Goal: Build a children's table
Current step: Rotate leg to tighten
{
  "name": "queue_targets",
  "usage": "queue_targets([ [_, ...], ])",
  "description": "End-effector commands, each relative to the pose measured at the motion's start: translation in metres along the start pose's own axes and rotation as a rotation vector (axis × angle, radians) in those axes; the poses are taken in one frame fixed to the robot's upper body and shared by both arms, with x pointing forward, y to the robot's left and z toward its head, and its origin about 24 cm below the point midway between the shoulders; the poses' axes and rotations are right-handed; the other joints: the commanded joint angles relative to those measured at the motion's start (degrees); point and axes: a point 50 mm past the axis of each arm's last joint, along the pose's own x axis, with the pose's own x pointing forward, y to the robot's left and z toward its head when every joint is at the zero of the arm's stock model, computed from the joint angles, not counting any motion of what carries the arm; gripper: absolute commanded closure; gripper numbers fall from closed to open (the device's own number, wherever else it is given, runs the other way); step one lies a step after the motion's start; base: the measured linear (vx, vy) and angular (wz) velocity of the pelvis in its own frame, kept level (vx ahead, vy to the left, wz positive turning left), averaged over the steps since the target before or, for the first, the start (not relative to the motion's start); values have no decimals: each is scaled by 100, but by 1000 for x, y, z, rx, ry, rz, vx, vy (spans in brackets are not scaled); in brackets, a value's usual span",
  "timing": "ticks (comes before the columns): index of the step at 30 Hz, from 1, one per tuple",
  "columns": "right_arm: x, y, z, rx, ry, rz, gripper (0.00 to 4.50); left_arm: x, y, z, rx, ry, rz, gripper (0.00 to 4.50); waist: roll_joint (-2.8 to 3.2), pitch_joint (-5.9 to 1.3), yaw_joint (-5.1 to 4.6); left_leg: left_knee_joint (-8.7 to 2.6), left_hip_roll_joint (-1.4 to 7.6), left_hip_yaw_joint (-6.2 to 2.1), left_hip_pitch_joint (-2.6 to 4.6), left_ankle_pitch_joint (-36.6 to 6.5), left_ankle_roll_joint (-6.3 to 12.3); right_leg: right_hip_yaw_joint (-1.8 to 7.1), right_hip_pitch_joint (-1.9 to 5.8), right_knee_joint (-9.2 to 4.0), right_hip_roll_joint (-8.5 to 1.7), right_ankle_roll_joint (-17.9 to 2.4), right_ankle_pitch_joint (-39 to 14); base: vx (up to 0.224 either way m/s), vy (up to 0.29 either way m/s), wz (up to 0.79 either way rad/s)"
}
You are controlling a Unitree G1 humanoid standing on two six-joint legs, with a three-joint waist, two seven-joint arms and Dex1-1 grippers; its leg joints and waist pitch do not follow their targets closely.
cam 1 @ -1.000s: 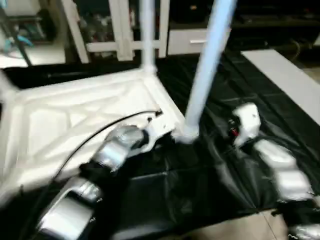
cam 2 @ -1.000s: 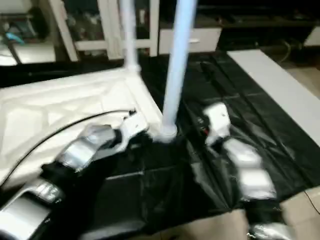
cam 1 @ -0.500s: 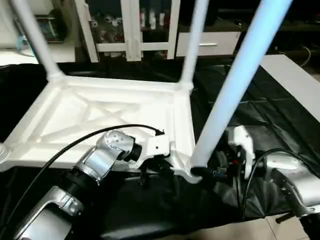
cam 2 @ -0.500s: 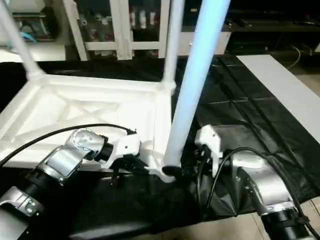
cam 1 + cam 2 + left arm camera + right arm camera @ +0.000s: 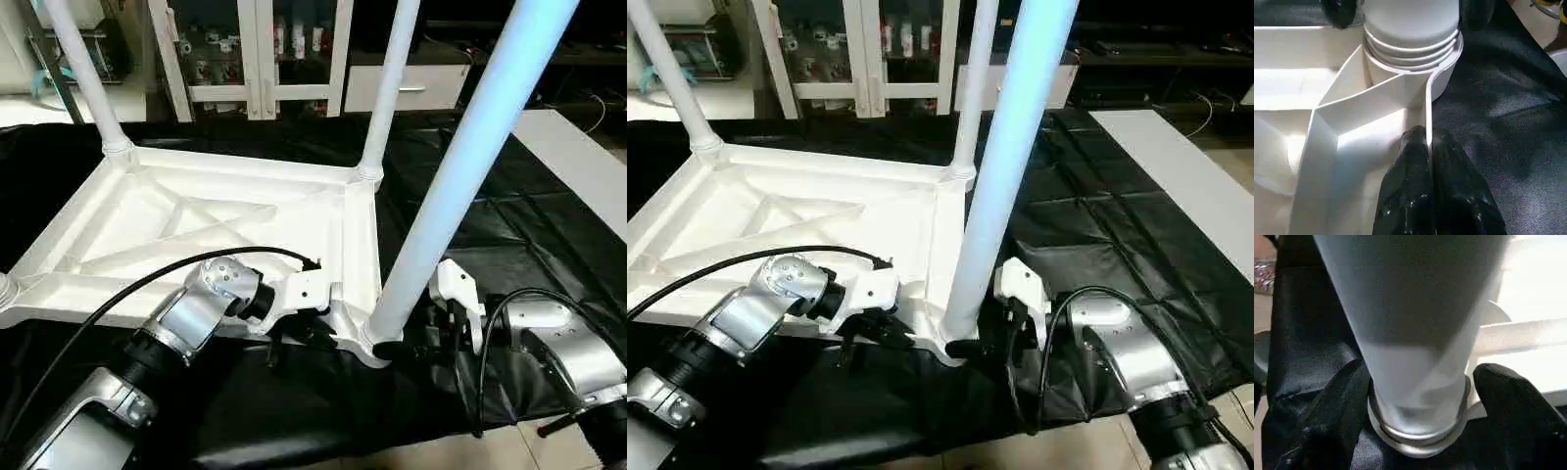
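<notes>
Lying upside down on a black sheet (image 5: 509,225), the white tabletop (image 5: 196,220) shows its X-ribbed underside, with the robot's two tools working at its near right corner. Three legs stand upright from corner sockets: one at the far left (image 5: 83,78), one at the far right (image 5: 387,88), and the near leg (image 5: 460,166), whose long axis rises steeply out of the near right socket (image 5: 955,345) and leans slightly to the right. The left tool (image 5: 1429,147) is clenched on the thin rim wall of the tabletop just beside that socket, its black fingers (image 5: 1405,196) pressed together with the wall's edge between them. The right tool (image 5: 1418,396) straddles the base of the near leg, its fingers (image 5: 1508,401) spread on either side of the tube at the threaded end; whether they touch the tube cannot be told. White cabinet frames (image 5: 255,59) stand beyond the sheet's far edge.
</notes>
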Motion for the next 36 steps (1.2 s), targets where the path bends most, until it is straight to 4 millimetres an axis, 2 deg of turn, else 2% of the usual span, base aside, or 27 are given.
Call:
queue_targets([
  [1, 1, 0, 0, -21, 14, 18, 127, 6, -6, -4, -3, 28, -46, 450, -66, -371, -23, -470, 408, -181, 174, -1785, 83, 221, 169, -309, -271, -1250, -1909, 0, 0, 0],
  [3, 3, 1, 0, -18, 15, 30, 133, 6, -5, -4, -2, 30, -44, 450, -66, -371, -22, -471, 408, -182, 170, -1786, 91, 221, 180, -304, -272, -1263, -1905, 0, 0, 0],
  [5, 4, 2, -3, -13, 27, 52, 166, 6, -5, -3, -2, 31, -40, 450, -67, -372, -20, -471, 409, -186, 168, -1776, 86, 220, 186, -301, -272, -1263, -1911, 0, 0, 0],
  [9, 5, 2, -6, -14, 40, 70, 180, 6, -4, -3, -1, 33, -38, 450, -67, -370, -22, -471, 410, -191, 171, -1811, 67, 220, 185, -307, -277, -1244, -2001, 0, 0, 0],
  [13, 6, 1, -7, -16, 51, 80, 186, 6, -4, -3, -1, 37, -37, 450, -63, -381, -21, -467, 409, -185, 175, -1751, 80, 218, 194, -288, -266, -1300, -1818, 0, 0, 0],
  [17, 7, 0, -10, -8, 57, 67, 187, 7, -3, -4, -3, 45, -27, 450, -64, -379, -22, -464, 407, -188, 181, -1823, 68, 213, 189, -309, -268, -1253, -1979, 0, 0, 0],
  [19, 9, -5, -11, -2, 50, -4, 187, 7, -2, -4, -10, 38, -5, 450, -75, -375, -38, -468, 401, -196, 179, -1928, 26, 209, 176, -325, -273, -1215, -2117, 0, 0, 0],
  [21, 12, -17, -10, 28, 17, -143, 187, 8, 4, -2, -37, 22, 58, 450, -56, -359, -81, -486, 397, -211, 177, -2163, -88, 201, 152, -345, -261, -1150, -2340, 0, 0, 0],
  [23, 15, -27, -10, 60, 0, -268, 188, 8, 10, -1, -79, 7, 125, 450, -81, -353, -149, -489, 382, -243, 191, -2518, -246, 172, 137, -379, -255, -1034, -2694, 0, 0, 0],
  [24, 21, -36, -10, 120, -20, -389, 188, 10, 16, 1, -115, -2, 193, 450, -68, -334, -226, -499, 371, -276, 181, -2786, -333, 146, 127, -402, -242, -939, -2961, -58, 15, -9],
  [25, 21, -36, -10, 120, -20, -389, 188, 10, 16, 1, -115, -2, 193, 450, -66, -333, -294, -496, 357, -322, 177, -3014, -401, 103, 126, -434, -251, -817, -3271, -58, 15, -9],
  [26, 22, -39, -10, 137, -27, -425, 188, 11, 18, 1, -126, -3, 212, 450, -56, -331, -321, -491, 359, -347, 183, -3130, -435, 80, 126, -451, -256, -747, -3389, -63, 24, -13],
  [27, 30, -47, -9, 200, -53, -540, 188, 14, 25, 3, -171, -6, 296, 450, -16, -314, -398, -506, 362, -389, 169, -3366, -472, 50, 133, -470, -252, -663, -3508, -56, 29, -15],
  [28, 31, -48, -9, 208, -56, -555, 188, 14, 26, 3, -178, -7, 310, 450, -15, -310, -481, -503, 343, -429, 165, -3595, -524, -22, 129, -523, -238, -566, -3644, -56, 29, -15],
  [29, 32, -50, -9, 220, -60, -574, 188, 15, 28, 4, -187, -8, 328, 450, -2, -313, -501, -498, 344, -443, 194, -3729, -550, -53, 124, -541, -233, -519, -3712, -52, 30, -14],
  [30, 37, -53, -8, 232, -59, -626, 188, 17, 32, 5, -219, -7, 380, 450, -4, -302, -568, -499, 345, -460, 200, -3881, -539, -102, 134, -578, -234, -459, -3739, 0, 0, 0],
  [31, 42, -56, -8, 234, -52, -674, 188, 18, 37, 7, -256, -7, 439, 450, 71, -296, -601, -527, 363, -496, 207, -4051, -562, -183, 190, -590, -245, -466, -3631, 0, 0, 0],
  [32, 47, -59, -7, 235, -45, -724, 188, 19, 42, 9, -292, -6, 494, 450, 102, -268, -680, -620, 404, -532, 175, -4347, -613, -268, 249, -556, -205, -485, -3369, 0, 0, 0],
  [33, 57, -63, -5, 247, -28, -819, 188, 21, 51, 13, -327, -3, 609, 450, 132, -258, -679, -686, 428, -538, 171, -4531, -649, -300, 279, -500, -168, -513, -3159, -54, 23, -6],
  [34, 62, -65, -3, 251, -21, -876, 188, 22, 56, 16, -331, -7, 655, 450, 158, -227, -662, -943, 522, -481, 60, -4852, -677, -355, 437, -184, -45, -606, -2540, -54, 23, -6],
  [35, 67, -68, -2, 265, -20, -937, 188, 23, 60, 20, -331, -12, 711, 450, 192, -203, -590, -1121, 583, -410, -54, -4958, -691, -337, 555, 177, 1, -666, -2082, -101, -6, 5],
  [36, 73, -70, 1, 286, -20, -997, 188, 24, 65, 25, -331, -34, 774, 450, 219, -195, -332, -1393, 597, -130, -201, -5001, -699, -279, 624, 703, 97, -652, -1289, -53, -61, 14],
])
